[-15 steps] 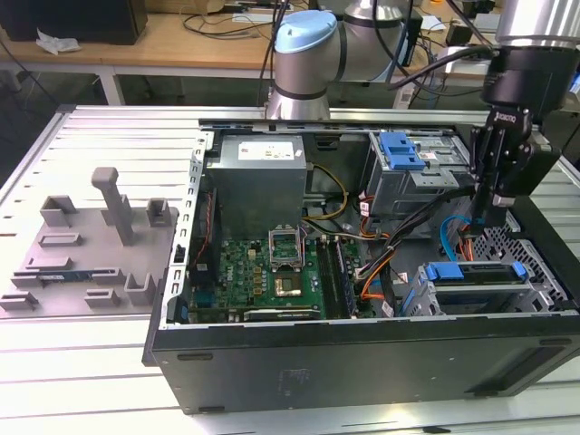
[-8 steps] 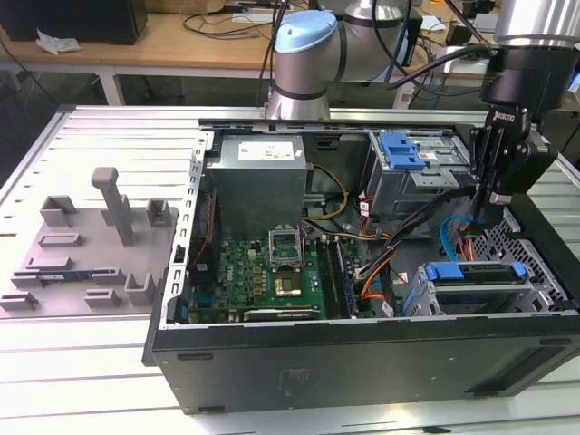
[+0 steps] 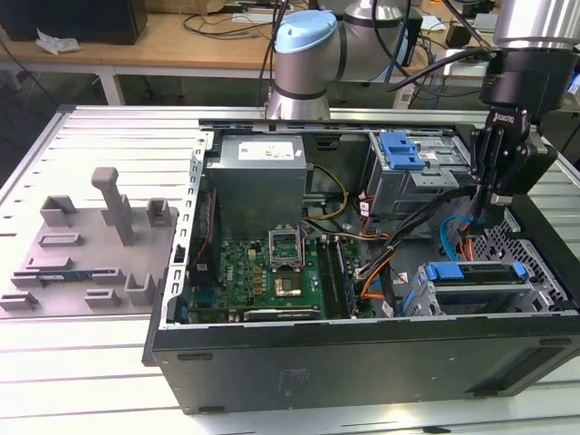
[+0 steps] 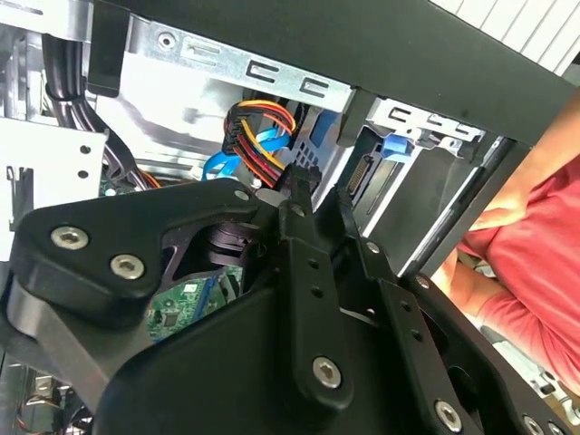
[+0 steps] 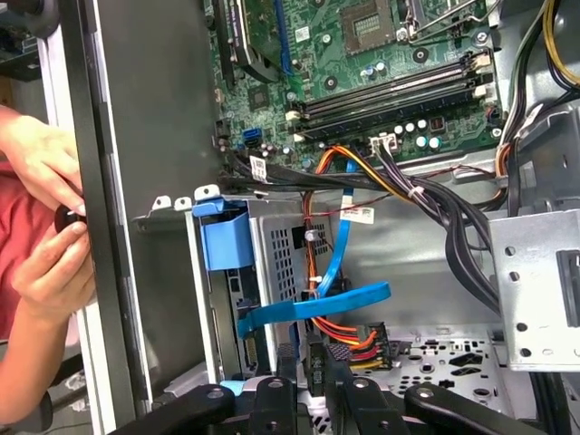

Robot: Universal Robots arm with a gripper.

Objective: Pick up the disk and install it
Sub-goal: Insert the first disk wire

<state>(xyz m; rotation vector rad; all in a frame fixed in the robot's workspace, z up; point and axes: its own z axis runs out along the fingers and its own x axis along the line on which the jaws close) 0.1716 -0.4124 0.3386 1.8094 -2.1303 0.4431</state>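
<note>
One disk [image 3: 476, 276] is being seen standing on edge in the cage at the near corner of the case [image 3: 362, 362], on the exterior view's right, with its blue frame uppermost. The gripper [image 3: 487, 205] is being hung just above and slightly beyond it, with its fingers partly closed. The seating step is being judged as done or nearly done.

Any further move is being judged to call for a straight, upright path. A blue cable [image 3: 449, 237] and an orange bundle [image 5: 349, 335] are being draped just beside the fingers. Room is being closed in by the case's right wall and the far cage [image 3: 408, 172], and open room is being left upward. A person's hands [image 5: 45, 227] are being held at the wall's outer face.
</note>
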